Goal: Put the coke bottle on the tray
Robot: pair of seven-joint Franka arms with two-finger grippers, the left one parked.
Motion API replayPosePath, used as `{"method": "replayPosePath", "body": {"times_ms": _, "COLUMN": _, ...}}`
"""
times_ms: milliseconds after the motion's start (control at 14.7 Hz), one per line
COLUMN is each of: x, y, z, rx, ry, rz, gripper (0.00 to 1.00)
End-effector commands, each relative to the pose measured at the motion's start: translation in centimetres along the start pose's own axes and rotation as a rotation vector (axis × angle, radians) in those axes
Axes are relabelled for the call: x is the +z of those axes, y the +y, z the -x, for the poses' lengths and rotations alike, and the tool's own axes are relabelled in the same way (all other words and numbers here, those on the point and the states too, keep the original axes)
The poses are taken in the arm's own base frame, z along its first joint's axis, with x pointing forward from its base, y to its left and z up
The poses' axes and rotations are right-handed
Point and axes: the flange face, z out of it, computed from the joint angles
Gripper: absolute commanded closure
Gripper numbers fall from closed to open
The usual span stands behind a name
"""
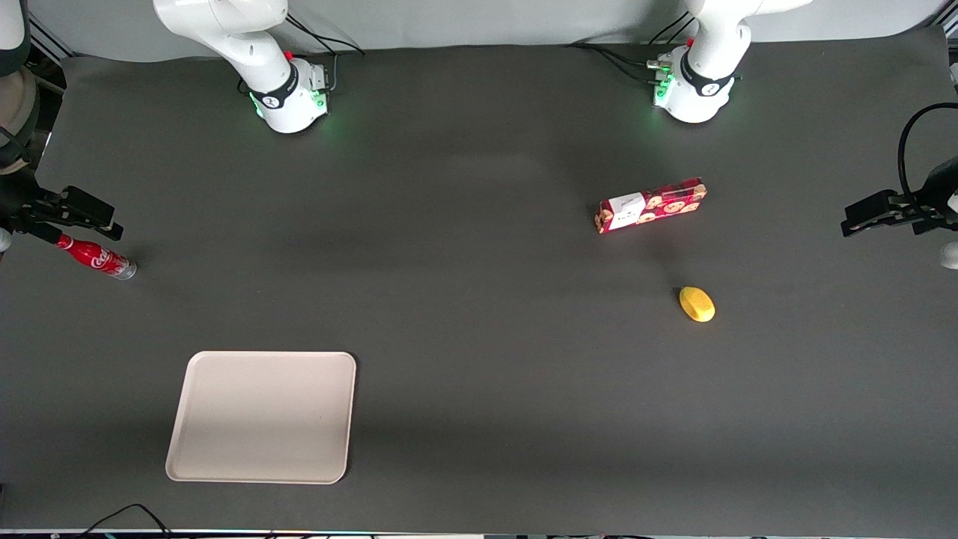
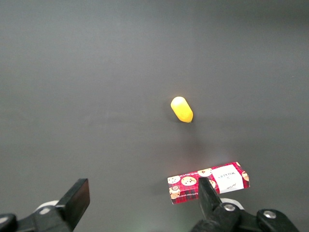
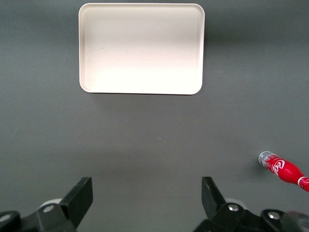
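Nothing done yet. Slim red coke bottle [image 1: 97,257] lying at the desk's working-arm edge, well apart from the large flat beige tray [image 1: 261,417] near the front edge. Black two-finger gripper [image 3: 147,198] hovering high, jaws spread wide, empty. Grasp, carry and placement all remaining.

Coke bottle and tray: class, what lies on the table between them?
Nothing: bare dark table separates the coke bottle from the tray, clearest in the right wrist view. The open gripper hovers nearby.

Coke bottle [image 1: 98,257]: cap end hidden under pincer [image 1: 78,213] in front view; cut by frame edge in right wrist view. Cookie box [image 2: 208,182] partly hidden by parked arm's finger in left wrist view.
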Motion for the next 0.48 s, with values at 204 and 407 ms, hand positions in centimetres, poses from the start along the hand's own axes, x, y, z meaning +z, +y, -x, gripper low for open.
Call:
{"method": "replayPosePath", "body": {"times_ms": 204, "x": 0.49, "y": 0.05, "z": -0.79, "rx": 0.02, "ry": -0.022, "rz": 0.009, "gripper": 0.0}}
{"method": "replayPosePath", "body": {"times_ms": 407, "x": 0.59, "y": -0.19, "z": -0.77, "rx": 0.012, "ry": -0.026, "rz": 0.019, "gripper": 0.0}}
